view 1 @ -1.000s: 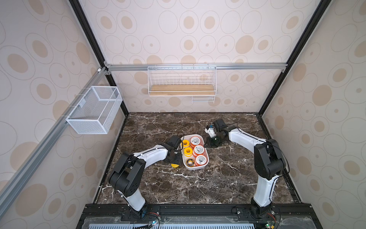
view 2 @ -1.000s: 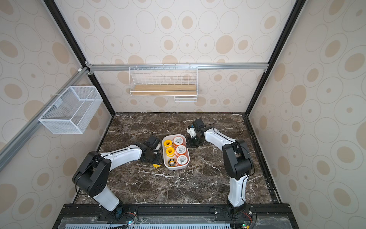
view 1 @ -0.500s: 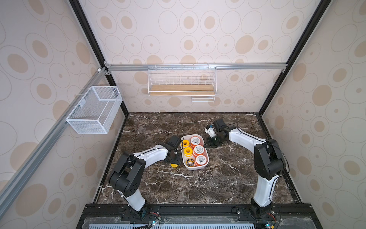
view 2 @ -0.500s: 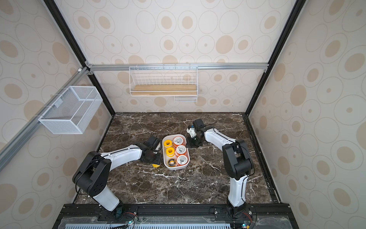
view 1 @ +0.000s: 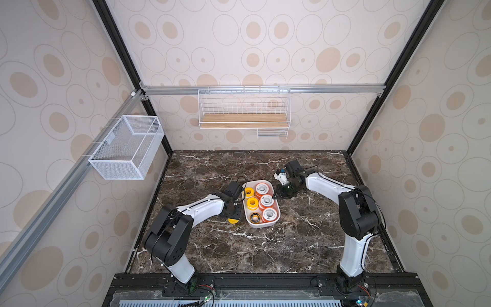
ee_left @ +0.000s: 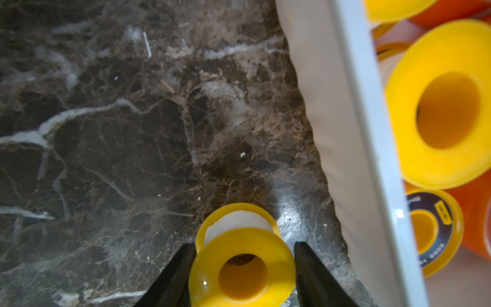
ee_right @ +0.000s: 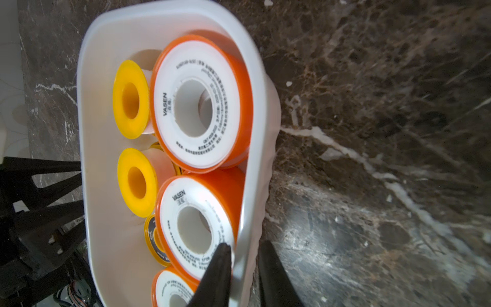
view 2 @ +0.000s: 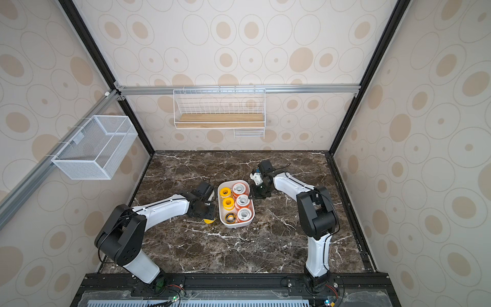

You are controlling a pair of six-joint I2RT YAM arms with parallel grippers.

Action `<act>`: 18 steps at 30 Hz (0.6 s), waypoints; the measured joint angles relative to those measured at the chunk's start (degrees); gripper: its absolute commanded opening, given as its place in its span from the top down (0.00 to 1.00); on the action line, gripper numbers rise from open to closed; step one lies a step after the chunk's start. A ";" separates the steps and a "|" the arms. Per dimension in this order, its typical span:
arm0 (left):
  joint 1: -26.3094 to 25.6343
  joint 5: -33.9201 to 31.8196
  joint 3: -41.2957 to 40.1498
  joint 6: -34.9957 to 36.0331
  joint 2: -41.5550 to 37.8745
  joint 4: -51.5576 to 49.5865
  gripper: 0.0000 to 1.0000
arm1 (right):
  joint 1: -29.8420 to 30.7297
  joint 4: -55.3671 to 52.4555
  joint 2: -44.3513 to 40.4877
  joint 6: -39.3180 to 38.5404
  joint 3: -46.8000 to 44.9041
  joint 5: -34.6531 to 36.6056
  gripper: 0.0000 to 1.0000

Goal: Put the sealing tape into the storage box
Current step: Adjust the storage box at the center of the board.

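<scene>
The storage box (ee_right: 106, 226), several spools (view 1: 265, 201) inside, is held by the right jaws, clamped on its long wall. A yellow spool of sealing tape (ee_left: 241, 268), lying on the table (ee_left: 106, 133) just beside the box, is straddled by the left jaws; whether it is gripped cannot be told. A firm closure, then a lift over the rim, is judged necessary.

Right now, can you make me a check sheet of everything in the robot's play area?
Surface: dark marble table with white veins.
Job's things: storage box holds sealing tape spools in two rows; one yellow spool sits outside, beside it.
Clutter: nothing seen.
Pincers: left pincer straddles the yellow spool, grip unclear; right pincer pinches the box wall.
Cables: black cable loops by the right wrist.
Surroundings: wire shelf and mesh basket hang on the walls.
</scene>
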 measured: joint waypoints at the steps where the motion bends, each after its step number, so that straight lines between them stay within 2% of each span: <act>1: -0.02 -0.09 -0.09 -0.04 -0.28 -0.02 0.42 | 0.02 0.13 0.00 0.11 -0.09 0.02 0.80; 18: -0.02 0.55 -0.17 -0.46 -1.44 -0.28 0.40 | -0.59 1.07 -3.85 0.37 -4.76 3.06 0.83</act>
